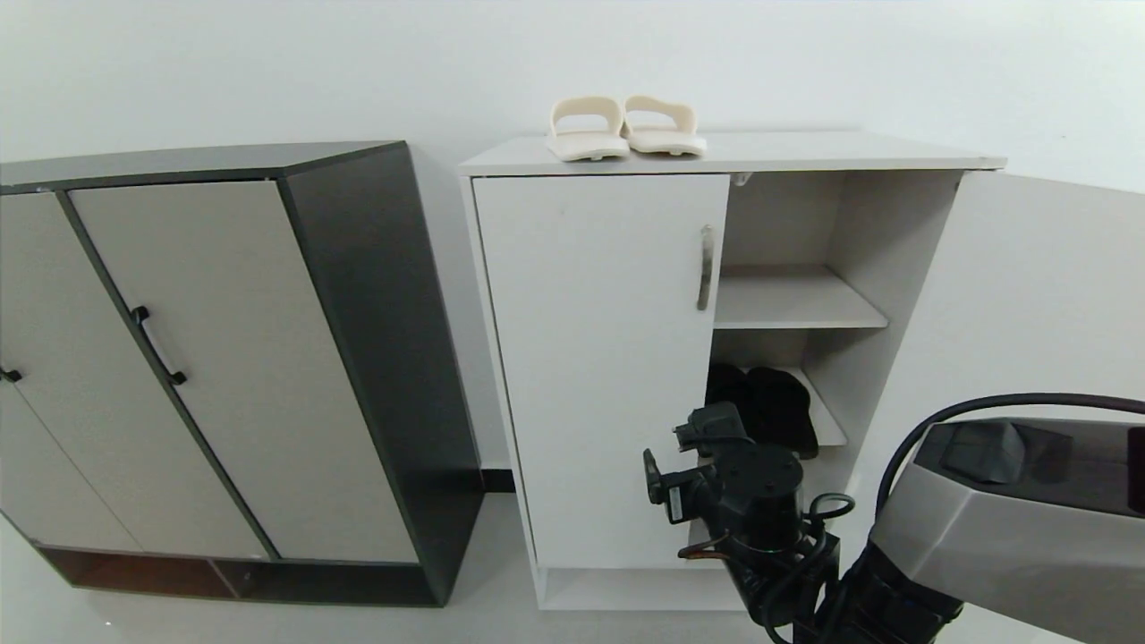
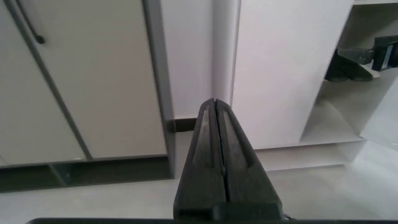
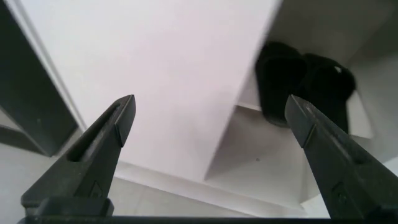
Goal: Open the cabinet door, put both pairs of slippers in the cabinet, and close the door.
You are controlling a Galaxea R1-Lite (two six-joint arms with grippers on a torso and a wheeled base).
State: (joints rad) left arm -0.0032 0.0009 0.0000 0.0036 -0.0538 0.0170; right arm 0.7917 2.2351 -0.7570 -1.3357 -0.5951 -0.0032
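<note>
Cream slippers (image 1: pixel 626 128) sit side by side on top of the white cabinet (image 1: pixel 850 148), upper centre of the head view. The cabinet's left door (image 1: pixel 599 358) is shut, with its metal handle (image 1: pixel 706 266) at the right edge. To the right of the door the shelves lie open, and black slippers (image 1: pixel 769 407) rest on the second shelf down, right of centre. The right hand (image 3: pixel 210 106) hangs low before that opening, fingers spread wide, holding nothing. The left hand (image 2: pixel 215 109) is pressed closed and empty, facing the gap between the white cabinet and a grey-and-black cabinet (image 1: pixel 358 313) at frame left.
</note>
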